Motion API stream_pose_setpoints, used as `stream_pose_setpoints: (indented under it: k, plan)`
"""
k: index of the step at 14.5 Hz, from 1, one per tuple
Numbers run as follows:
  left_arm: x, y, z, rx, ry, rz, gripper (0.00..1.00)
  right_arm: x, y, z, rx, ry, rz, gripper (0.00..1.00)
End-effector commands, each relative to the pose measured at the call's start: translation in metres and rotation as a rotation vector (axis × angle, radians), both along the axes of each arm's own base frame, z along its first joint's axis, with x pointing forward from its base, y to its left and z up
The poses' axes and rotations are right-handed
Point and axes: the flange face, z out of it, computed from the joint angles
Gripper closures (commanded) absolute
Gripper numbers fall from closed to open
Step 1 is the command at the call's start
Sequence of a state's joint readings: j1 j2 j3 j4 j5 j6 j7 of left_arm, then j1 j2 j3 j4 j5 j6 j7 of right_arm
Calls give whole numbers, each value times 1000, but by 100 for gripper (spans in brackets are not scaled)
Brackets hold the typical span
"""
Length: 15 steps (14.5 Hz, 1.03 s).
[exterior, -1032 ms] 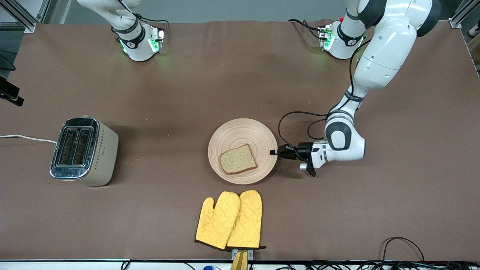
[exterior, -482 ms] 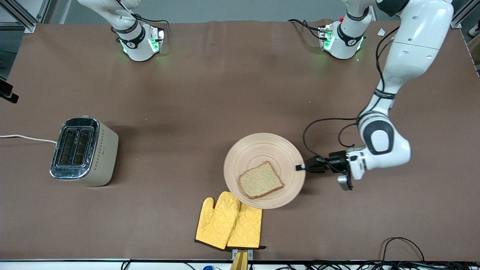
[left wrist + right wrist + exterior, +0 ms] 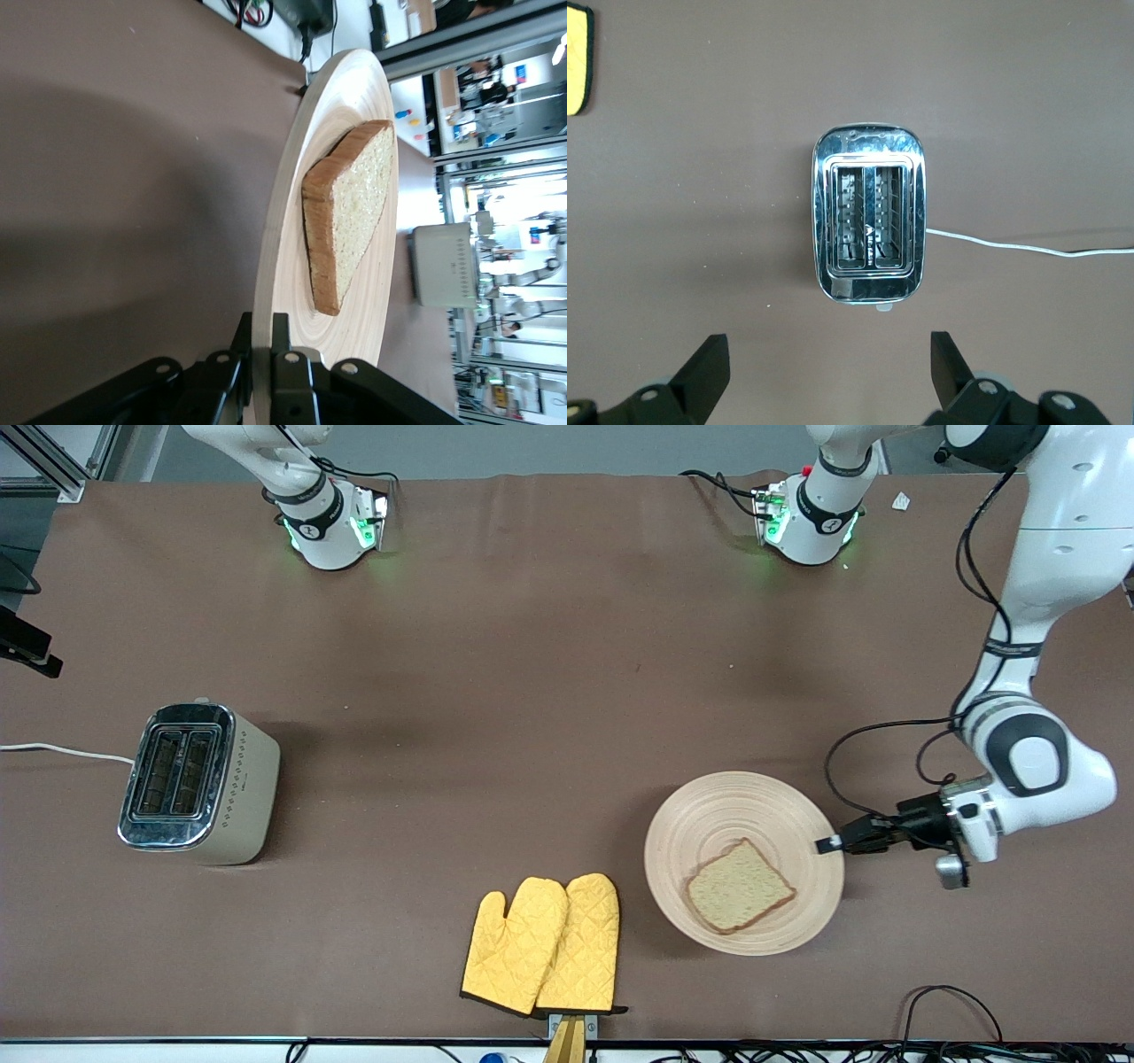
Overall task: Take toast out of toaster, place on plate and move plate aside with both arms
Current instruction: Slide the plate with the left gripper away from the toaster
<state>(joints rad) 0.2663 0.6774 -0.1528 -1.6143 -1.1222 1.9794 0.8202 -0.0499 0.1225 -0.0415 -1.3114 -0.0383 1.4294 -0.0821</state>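
Your left tool [image 3: 830, 845] pinches the stiff plate [image 3: 709, 819] by its rim; loose toast [image 3: 739, 886] may slide. Right tool [image 3: 830, 367], spread, waits over the toaster [image 3: 868, 212].

Take the plate [image 3: 709, 824] as your landmark. Its rim on the left arm's side is taken: the left claw [image 3: 826, 845] is clamped on it there, with that arm's cable looping just above. Toward the right arm's end, the yellow oven mitts [image 3: 542, 943] lie near the plate (a strip of bare surface [image 3: 532, 691] runs between them). The toaster [image 3: 199, 784] stands well apart, with the right claw [image 3: 830, 372] spread wide over it. Farther from the front camera than the plate, you have open brown surface.
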Motion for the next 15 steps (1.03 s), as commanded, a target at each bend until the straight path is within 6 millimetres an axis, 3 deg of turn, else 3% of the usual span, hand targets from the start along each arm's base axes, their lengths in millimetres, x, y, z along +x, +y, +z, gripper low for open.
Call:
stream_pose_setpoints:
  k: [1, 5, 6, 7, 11, 12, 15]
  plan:
    - [5, 29, 19, -9, -19, -38, 100, 1, -2, -30, 5, 55, -10, 0]
    - [-6, 82, 10, 61, -41, -38, 100, 4, -3, -53, -1, 80, -11, 0]
    - [-11, 99, -1, 69, -67, -45, 100, 4, -4, -55, -11, 81, -12, 0]
    - [-15, 109, -10, 65, -94, -57, 100, 4, -4, -54, -13, 78, -12, 0]
    - [-24, 138, -10, 71, -94, -39, 100, 5, -5, -48, -17, 52, -11, 0]
    - [-31, 155, -14, 85, -81, -32, 98, 6, -3, -48, -15, 48, 2, 0]
    - [-43, 179, -31, 99, -61, -27, 99, 8, 22, -41, -17, 29, 45, 0]
